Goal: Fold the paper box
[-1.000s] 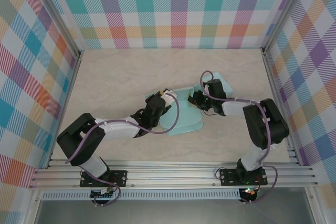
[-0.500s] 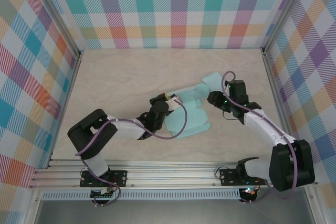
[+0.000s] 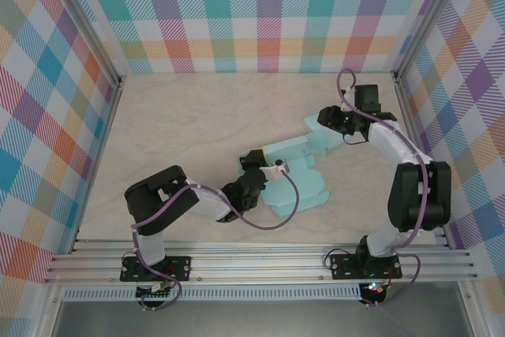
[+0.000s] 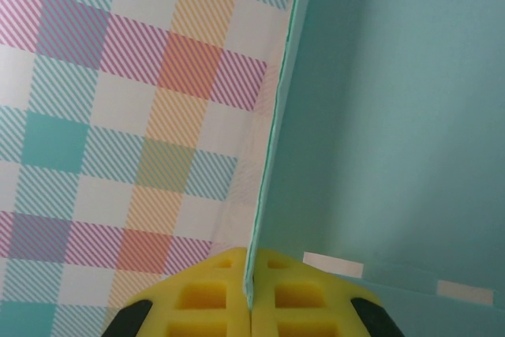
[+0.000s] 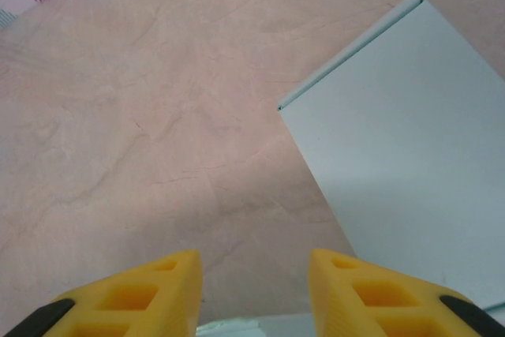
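Right of centre on the marbled beige desk [image 3: 181,116], the pale teal paper box [image 3: 298,175] has been shifted rightward, one panel edge pinched in the closed left end effector [image 4: 251,305], while the right end effector [image 5: 252,264], pulled back beside the far flap, is parted and empty, the fold unfinished.

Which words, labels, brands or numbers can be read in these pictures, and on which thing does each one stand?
None can be read.
The paper box is plain teal card, with two blank white strips on it in the left wrist view.
The checked walls and the table carry no letters.
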`<state>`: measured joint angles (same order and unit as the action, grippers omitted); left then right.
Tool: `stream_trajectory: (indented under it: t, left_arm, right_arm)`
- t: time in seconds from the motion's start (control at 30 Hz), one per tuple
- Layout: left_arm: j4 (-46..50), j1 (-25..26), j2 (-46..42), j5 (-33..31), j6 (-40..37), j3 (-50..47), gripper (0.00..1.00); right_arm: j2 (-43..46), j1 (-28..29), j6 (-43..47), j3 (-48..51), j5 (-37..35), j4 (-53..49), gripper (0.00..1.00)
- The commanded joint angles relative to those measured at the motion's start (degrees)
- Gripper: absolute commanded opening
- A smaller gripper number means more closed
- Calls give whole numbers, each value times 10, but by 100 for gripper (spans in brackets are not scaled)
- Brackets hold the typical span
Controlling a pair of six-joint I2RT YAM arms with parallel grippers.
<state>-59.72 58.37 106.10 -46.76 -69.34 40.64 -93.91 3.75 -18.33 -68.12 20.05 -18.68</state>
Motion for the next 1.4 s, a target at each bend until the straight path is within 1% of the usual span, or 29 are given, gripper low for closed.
stream_trajectory:
  t: [0.0,0.1,0.23,0.4,0.53,0.67,0.93,1.1,1.23,1.37]
  left_arm:
    - [-69,10,17,-34,-68,2,0]
    - [-95,13,34,-44,-108,6,0]
    - [-145,13,67,-49,-166,16,0]
    - [-180,13,108,-46,-237,32,0]
    - [-179,13,91,-40,-244,30,0]
    - [-164,11,61,-29,-248,19,0]
    - [-169,-8,62,-35,-258,12,0]
    - [-168,-21,62,-36,-258,12,0]
    - [-170,-35,63,-41,-265,9,0]
    - [-173,-50,54,-40,-263,4,0]
  right_arm:
    - [-35,-8,45,-43,24,-50,39]
    - [-60,-17,47,-54,30,-58,38]
    - [-82,-25,50,-50,58,-48,37]
    - [-102,-25,47,-47,96,-26,37]
    - [-117,-26,50,-63,101,-22,37]
    - [-139,-31,56,-108,114,-33,38]
    - [-203,-34,9,-174,207,-12,38]
    - [-255,-33,-11,-211,264,-15,33]
    - [-268,-33,-23,-203,302,-1,29]
    - [-260,-32,-38,-176,336,29,27]
